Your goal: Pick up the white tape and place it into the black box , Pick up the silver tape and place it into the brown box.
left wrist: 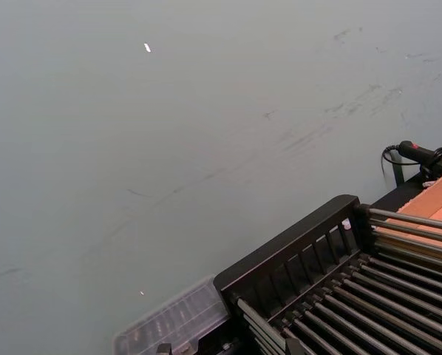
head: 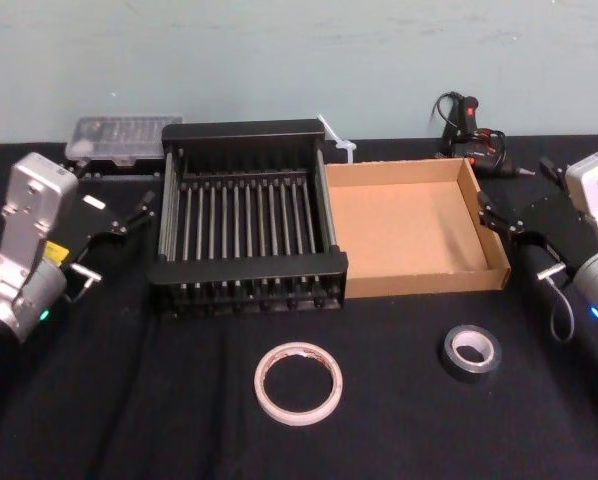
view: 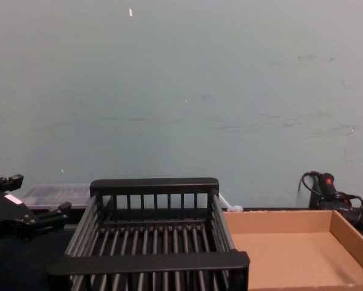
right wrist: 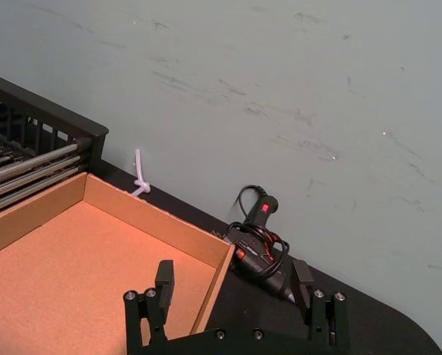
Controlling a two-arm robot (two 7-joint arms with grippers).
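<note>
The white tape (head: 299, 383) lies flat on the black cloth near the table's front, in the middle. To its right lies the smaller silver tape (head: 471, 352). Behind them stand the black box (head: 247, 268), a slatted crate, and on its right the brown box (head: 411, 228), a shallow cardboard tray; neither holds anything. My left gripper (head: 137, 214) hovers open beside the crate's left wall, well back from both rolls. On the far side, my right gripper (head: 489, 212) is open at the tray's right wall, its fingers (right wrist: 164, 279) spread with nothing between them.
A clear plastic case (head: 122, 136) sits behind the crate's left corner. A black glue gun (head: 469, 125) with its cable lies behind the tray's right corner, and a white zip tie (head: 335, 136) between the boxes at the back. A grey wall closes the rear.
</note>
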